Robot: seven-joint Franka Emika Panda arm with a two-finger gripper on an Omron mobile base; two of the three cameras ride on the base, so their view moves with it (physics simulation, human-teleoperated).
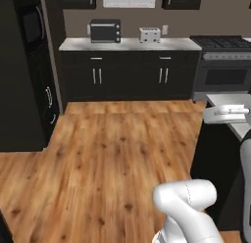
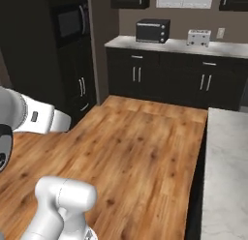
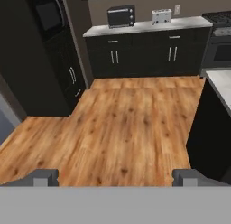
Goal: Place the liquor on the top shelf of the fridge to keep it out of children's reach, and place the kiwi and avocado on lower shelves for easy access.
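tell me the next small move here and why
Probably drive the base to look for the task items: the pincer hangs open and empty over bare wood floor, with just the toaster oven and toaster on the far counter.

The floor [image 3: 122, 128] is warm, knotty wood planks with a soft sheen. The cabinets [image 1: 130, 75] are matt black with slim metal handles. The desk [image 2: 227, 171] looks like pale, smooth marbled stone.
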